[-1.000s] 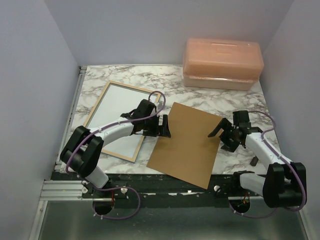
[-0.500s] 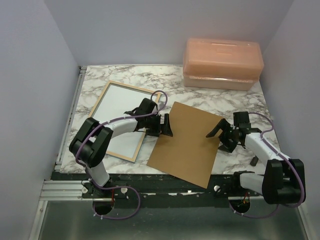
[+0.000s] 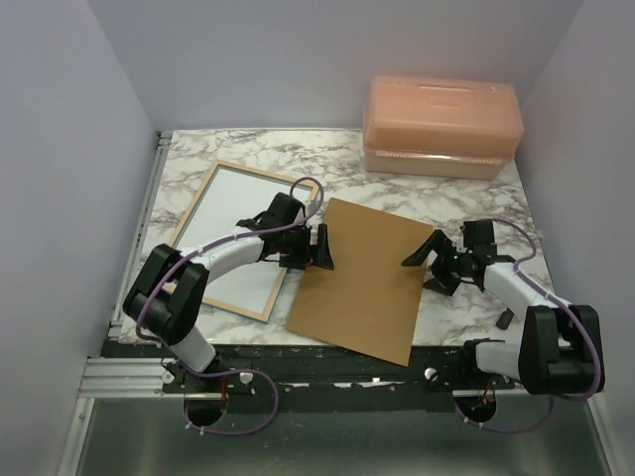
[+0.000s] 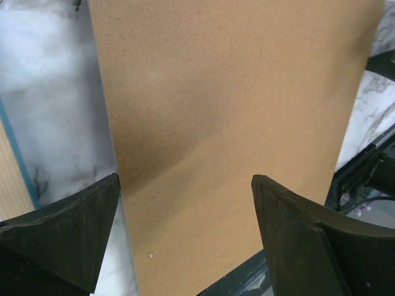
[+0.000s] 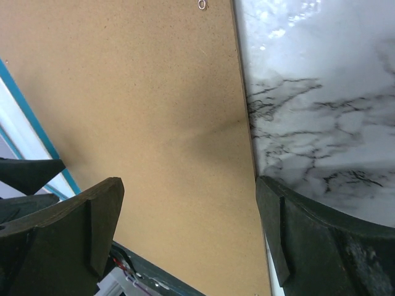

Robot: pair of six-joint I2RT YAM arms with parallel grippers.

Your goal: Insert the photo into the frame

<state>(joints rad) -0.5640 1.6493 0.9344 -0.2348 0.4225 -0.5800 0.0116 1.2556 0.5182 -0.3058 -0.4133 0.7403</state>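
Left gripper [image 3: 322, 248] spread wide, straddling the brown backing board's [image 3: 362, 283] edge, frame [image 3: 268, 174] just behind it, right gripper [image 3: 415, 275] spread over the opposite edge, bare marble tabletop [image 3: 466, 198] beyond.

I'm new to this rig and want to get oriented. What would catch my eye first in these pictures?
A plain brown hardboard sheet lies mid-table, with the left end effector and right end effector open at its two sides. A large peach plastic box sits at the far right corner. Left of the sheet, the frame lies flat, its pale wood side up.
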